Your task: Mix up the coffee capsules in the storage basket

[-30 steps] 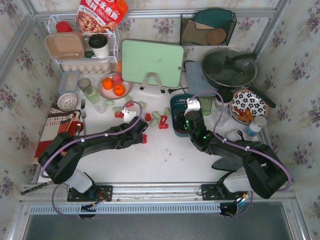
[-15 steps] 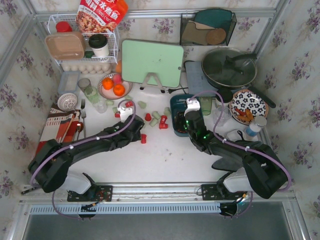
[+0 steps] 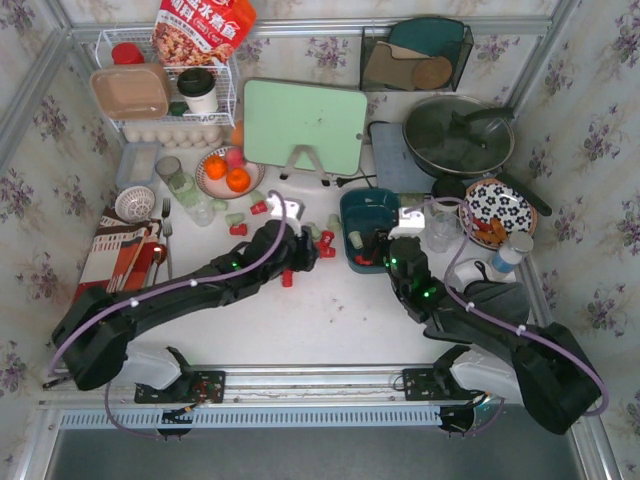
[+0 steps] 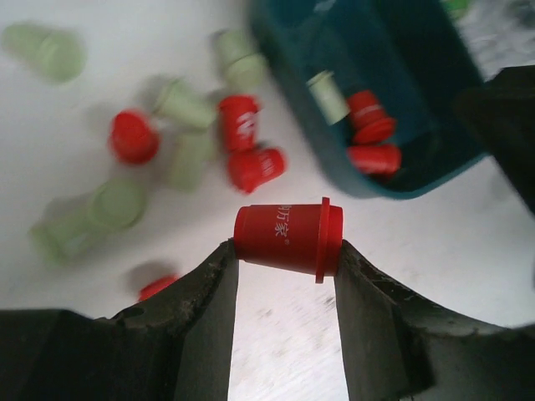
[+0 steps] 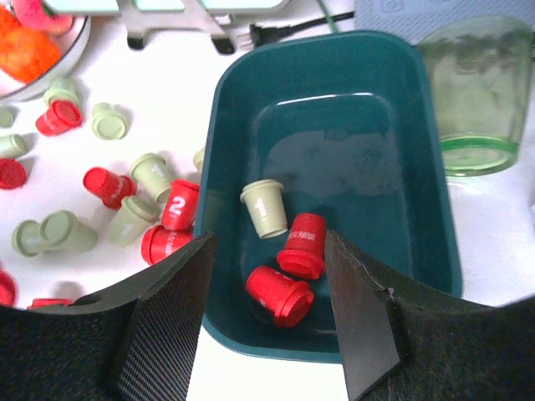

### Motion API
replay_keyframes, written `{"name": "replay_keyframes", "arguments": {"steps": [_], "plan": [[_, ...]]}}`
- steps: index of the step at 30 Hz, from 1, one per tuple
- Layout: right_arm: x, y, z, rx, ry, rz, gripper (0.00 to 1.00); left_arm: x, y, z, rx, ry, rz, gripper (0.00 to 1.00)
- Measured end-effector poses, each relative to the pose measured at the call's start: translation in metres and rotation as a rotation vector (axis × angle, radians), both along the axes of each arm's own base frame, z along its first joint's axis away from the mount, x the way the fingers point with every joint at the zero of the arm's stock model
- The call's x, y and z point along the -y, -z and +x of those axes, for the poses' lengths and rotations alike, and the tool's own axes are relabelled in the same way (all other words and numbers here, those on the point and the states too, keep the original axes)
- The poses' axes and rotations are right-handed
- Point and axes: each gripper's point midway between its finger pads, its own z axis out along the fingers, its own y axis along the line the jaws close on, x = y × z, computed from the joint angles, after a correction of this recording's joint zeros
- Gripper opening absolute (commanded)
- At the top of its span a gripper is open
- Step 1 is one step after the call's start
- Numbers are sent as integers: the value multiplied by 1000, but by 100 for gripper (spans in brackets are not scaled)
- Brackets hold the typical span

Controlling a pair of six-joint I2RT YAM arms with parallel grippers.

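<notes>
My left gripper (image 4: 286, 251) is shut on a red coffee capsule (image 4: 288, 237), which lies sideways between the fingertips above the white table. It hovers just left of the dark teal storage basket (image 3: 366, 208), over loose red and pale green capsules (image 4: 253, 166). My right gripper (image 5: 267, 244) is open and holds nothing, above the basket's near rim (image 5: 334, 351). Inside the basket lie one pale green capsule (image 5: 266, 209) and two red ones (image 5: 303, 244). More capsules (image 5: 175, 205) are scattered on the table left of the basket.
A green glass (image 5: 476, 92) stands right of the basket. A plate of oranges (image 3: 228, 172), a green cutting board (image 3: 305, 125), a lidded pan (image 3: 458, 135), a patterned bowl (image 3: 497, 212) and a white wire rack (image 3: 165, 95) ring the work area.
My left gripper has travelled right and away toward the basket with the red capsule in it. My right arm has shifted right, uncovering more of the basket.
</notes>
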Motion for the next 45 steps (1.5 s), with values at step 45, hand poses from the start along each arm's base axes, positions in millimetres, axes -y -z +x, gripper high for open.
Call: {"name": "replay_keyframes", "arguments": {"steps": [45], "plan": [[-65, -10, -6, 80, -241, -50, 59, -27, -21, 25, 153, -302, 20, 79]]}}
